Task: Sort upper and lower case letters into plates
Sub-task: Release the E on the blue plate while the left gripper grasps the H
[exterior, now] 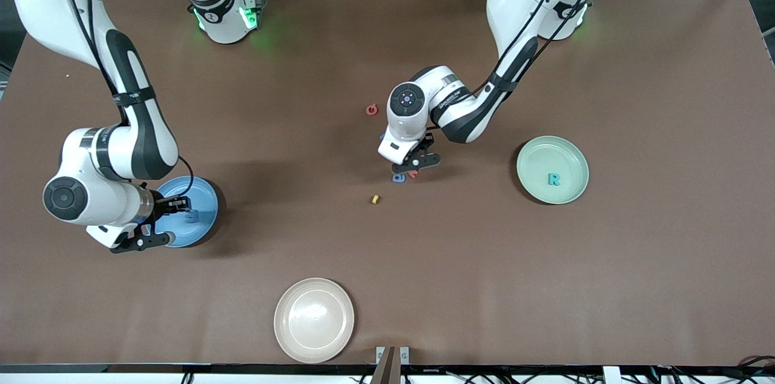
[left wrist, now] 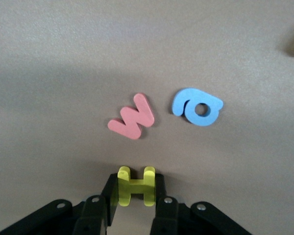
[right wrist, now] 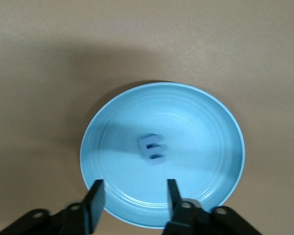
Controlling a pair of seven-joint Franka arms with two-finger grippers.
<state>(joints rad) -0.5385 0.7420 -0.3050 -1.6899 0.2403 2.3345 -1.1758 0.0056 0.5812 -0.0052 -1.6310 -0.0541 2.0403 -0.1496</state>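
**A:** ok what's each hand doing right now?

**B:** left hand [left wrist: 132, 188] is down at the worktop [exterior: 545, 287] mid-table, fingers pinched in on a little yellow foam letter H [left wrist: 135, 186]. Just beside it a pink-red foam letter W [left wrist: 132, 117] and a blue foam lowercase letter with a round hole [left wrist: 198, 107] lie flat on the worktop, side by side, not touching each other. A small yellow foam piece [exterior: 375, 198] sits a bit nearer the front camera, can't read which letter. A red foam letter [exterior: 372, 109] lies farther from the camera, next to that arm's wrist.

**A:** and the right one?

**B:** right hand [right wrist: 134, 200] is over the sky blue round plastic plate [right wrist: 112, 122] at the right arm's end, fingers spread with nothing between them. A blue foam letter, looks like an E [right wrist: 152, 148], lies in the middle of that plate.

**A:** other plates?

**B:** pale mint green round plate [exterior: 533, 157] toward the left arm's end has one teal foam letter R [exterior: 553, 178] in it. The beige cream plate [exterior: 284, 317] sits closest to the front camera.
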